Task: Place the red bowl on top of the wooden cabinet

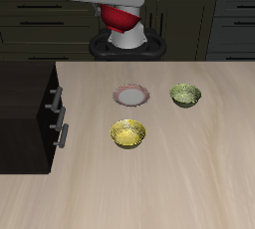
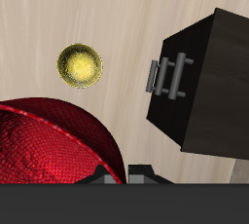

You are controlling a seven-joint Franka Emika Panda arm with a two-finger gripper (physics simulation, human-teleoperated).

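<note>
Light wood tabletop point(image 1: 199, 163) spreads beneath you, with the wooden cabinet point(image 1: 25, 114) at one side, its flat top bare. Your gripper point(image 1: 122, 19), raised high at the back, grips the red bowl point(image 1: 120, 18). Carry it level above the cabinet's top, lower gently, release well inside the edges.

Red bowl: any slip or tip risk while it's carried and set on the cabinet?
The red bowl looks glossy and is apparently pinched at its rim, so it may pivot or slip. It seems rigid. The wooden cabinet has a flat top, so it should sit stable.
</note>
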